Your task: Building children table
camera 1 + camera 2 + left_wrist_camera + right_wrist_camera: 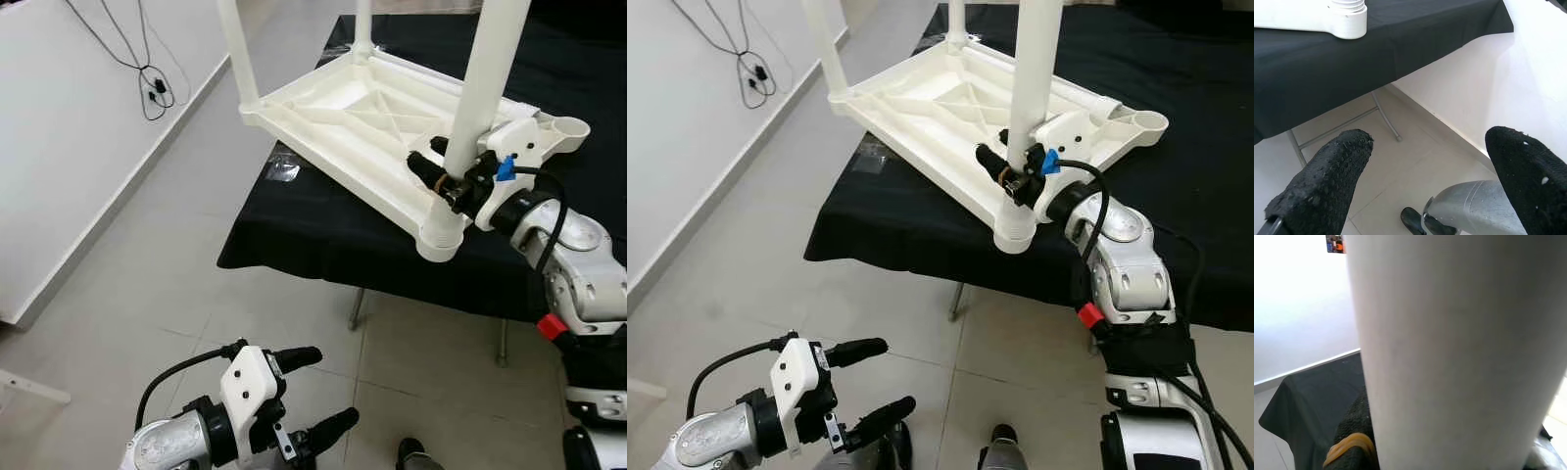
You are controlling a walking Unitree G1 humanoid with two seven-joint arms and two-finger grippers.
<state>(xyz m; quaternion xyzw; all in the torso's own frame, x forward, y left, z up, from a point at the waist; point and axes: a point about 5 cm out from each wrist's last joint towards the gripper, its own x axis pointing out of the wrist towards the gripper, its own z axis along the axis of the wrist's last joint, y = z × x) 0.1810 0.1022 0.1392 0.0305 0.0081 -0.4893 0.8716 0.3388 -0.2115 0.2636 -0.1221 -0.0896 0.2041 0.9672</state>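
A white plastic children's table top (pixel 353 117) lies upside down on the black-covered table (pixel 323 235). Three white legs stand up from its corners. The near leg (pixel 480 98) rises from a corner socket (pixel 443 235) at the black table's front edge. My right gripper (pixel 436 166) is shut on that leg just above the socket; in the right wrist view the leg (pixel 1459 352) stands close against one black finger (pixel 1354 431). One corner socket (pixel 570 127) at the right has no leg in it. My left gripper (pixel 318 392) is open, high over the floor.
A white wall (pixel 69 147) runs along the left, with a black cable (pixel 152 83) hanging on it. Grey floor tiles (pixel 176 294) lie in front of the black table. Metal folding legs (pixel 358 308) show under the table.
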